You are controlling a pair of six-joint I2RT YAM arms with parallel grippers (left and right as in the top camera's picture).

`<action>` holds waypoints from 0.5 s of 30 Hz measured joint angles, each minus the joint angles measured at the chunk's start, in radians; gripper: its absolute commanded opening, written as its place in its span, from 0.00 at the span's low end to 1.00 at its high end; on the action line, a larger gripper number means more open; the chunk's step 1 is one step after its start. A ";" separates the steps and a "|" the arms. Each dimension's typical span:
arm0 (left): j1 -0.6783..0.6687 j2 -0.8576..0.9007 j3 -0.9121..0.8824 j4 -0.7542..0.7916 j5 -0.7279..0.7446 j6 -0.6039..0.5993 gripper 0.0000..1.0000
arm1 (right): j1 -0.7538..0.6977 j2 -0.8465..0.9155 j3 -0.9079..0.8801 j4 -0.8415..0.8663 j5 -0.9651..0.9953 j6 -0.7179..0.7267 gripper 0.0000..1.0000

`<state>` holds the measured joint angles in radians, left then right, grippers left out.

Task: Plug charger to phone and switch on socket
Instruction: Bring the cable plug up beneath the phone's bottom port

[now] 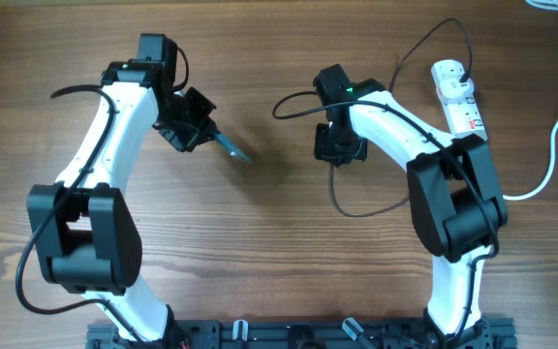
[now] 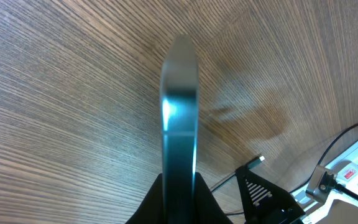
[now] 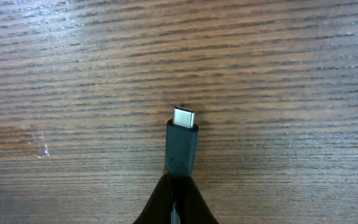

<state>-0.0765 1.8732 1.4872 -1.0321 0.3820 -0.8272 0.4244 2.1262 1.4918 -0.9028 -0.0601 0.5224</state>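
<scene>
The left fingers (image 1: 200, 128) are clamped on the phone (image 1: 229, 145), which juts out of them toward 4 o'clock over the desk (image 1: 279, 281). The right fingers (image 1: 340, 153) sit at 3 o'clock from the phone, well apart from it, closed tight on the charger (image 3: 182, 146).

The right wrist view shows the plug. It stands out of the fingertips toward 12 o'clock, its metal tip bare above the wood grain. From overhead the plug is hidden beneath the right fingers, and only thin black cable shows, trailing away at 6 o'clock.

The left wrist view presents the phone as a thin glossy edge rising toward 12 o'clock from between the fingers; its screen cannot be seen. The right fingers show at 5 o'clock in that view.

The socket (image 1: 458, 95) lies at 2 o'clock on the desk in the overhead view. The white cord (image 1: 553, 145) curves past it at 3 o'clock.
</scene>
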 measured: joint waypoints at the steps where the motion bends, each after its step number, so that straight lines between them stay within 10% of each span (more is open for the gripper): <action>1: 0.000 0.000 0.000 0.001 0.000 0.000 0.05 | 0.000 0.000 0.000 0.000 0.000 0.000 0.04; 8: 0.000 0.000 0.000 0.163 0.187 0.075 0.04 | -0.001 -0.046 -0.017 -0.013 -0.142 -0.101 0.04; 15: 0.000 0.000 -0.002 0.386 0.541 0.233 0.04 | -0.001 -0.460 -0.018 -0.165 -0.425 -0.307 0.04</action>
<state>-0.0765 1.8732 1.4849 -0.6456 0.9234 -0.5945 0.4236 1.6661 1.4742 -1.0676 -0.4850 0.2153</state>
